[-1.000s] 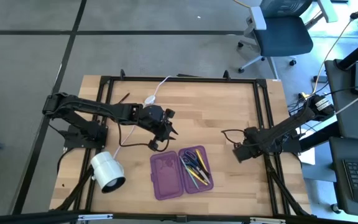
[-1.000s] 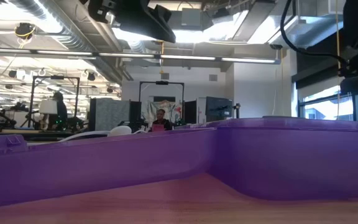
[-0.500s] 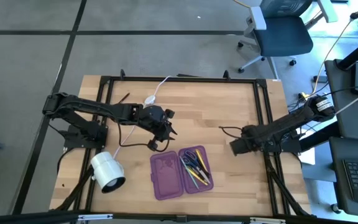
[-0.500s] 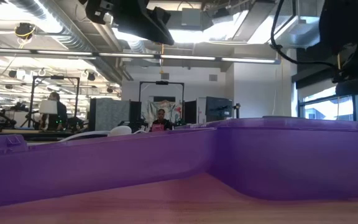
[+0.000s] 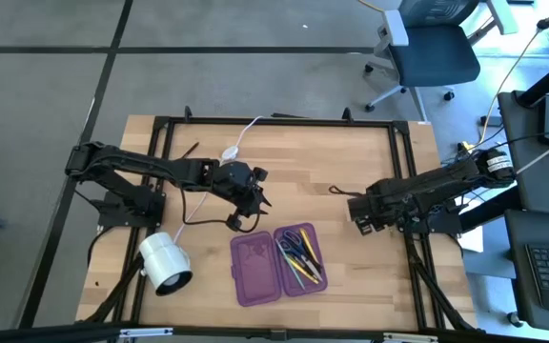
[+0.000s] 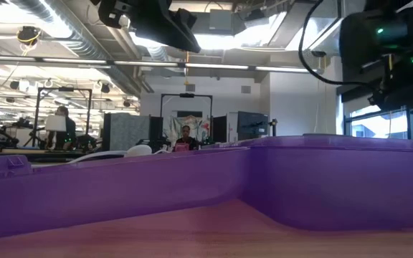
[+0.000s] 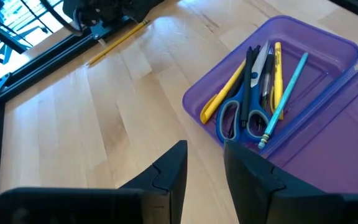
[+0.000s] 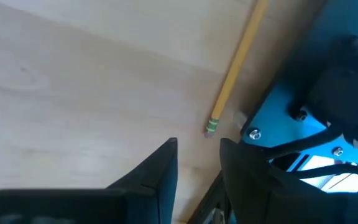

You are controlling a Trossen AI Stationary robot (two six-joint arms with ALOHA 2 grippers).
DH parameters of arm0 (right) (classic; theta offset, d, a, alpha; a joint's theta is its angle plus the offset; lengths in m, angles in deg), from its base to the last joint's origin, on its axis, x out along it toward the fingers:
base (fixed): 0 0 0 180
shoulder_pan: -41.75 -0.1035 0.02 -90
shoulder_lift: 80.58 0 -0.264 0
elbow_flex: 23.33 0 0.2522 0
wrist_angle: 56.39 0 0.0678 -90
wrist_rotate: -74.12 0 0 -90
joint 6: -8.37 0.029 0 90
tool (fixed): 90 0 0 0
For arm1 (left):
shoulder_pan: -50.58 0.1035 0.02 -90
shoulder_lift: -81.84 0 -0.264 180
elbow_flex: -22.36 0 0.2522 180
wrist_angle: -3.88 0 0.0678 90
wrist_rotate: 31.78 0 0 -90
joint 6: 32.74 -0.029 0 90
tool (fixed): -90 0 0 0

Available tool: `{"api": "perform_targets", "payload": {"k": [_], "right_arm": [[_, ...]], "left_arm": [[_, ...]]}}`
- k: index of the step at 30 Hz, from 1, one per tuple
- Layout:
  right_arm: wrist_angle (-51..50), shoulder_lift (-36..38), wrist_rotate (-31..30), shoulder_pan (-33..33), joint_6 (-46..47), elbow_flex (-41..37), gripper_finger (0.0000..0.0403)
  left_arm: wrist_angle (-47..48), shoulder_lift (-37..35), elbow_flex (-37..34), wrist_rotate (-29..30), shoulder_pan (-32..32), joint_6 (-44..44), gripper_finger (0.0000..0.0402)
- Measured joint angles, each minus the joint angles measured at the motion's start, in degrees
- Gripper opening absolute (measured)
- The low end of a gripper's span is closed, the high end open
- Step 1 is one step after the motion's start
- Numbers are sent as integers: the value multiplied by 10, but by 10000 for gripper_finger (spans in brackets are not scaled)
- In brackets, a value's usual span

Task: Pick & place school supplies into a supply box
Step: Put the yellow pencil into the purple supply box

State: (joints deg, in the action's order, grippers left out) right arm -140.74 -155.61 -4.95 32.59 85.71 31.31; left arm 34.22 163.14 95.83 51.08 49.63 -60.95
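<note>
Most supplies lie in the supply box [image 5: 273, 265] at lower centre; one yellow pencil [image 8: 236, 67] is left on the table. Right gripper [image 8: 197, 165] hovers near it, slightly parted and empty; left gripper [image 7: 204, 168] likewise.

arms: two, dark, jointed | left arm [image 5: 151, 170]: black cable looped beside it | right arm [image 5: 427, 191]: thin black cable, green indicator lights | fingers [image 7: 169, 174]: dark, flat, angular
</note>
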Motion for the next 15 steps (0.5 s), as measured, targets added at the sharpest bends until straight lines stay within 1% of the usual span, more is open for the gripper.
{"api": "perform_targets", "payload": {"k": [15], "right_arm": [[2, 0, -3, 149, -196, 0, 124]], "left_arm": [[0, 0, 0, 0, 0, 0, 98]]}}
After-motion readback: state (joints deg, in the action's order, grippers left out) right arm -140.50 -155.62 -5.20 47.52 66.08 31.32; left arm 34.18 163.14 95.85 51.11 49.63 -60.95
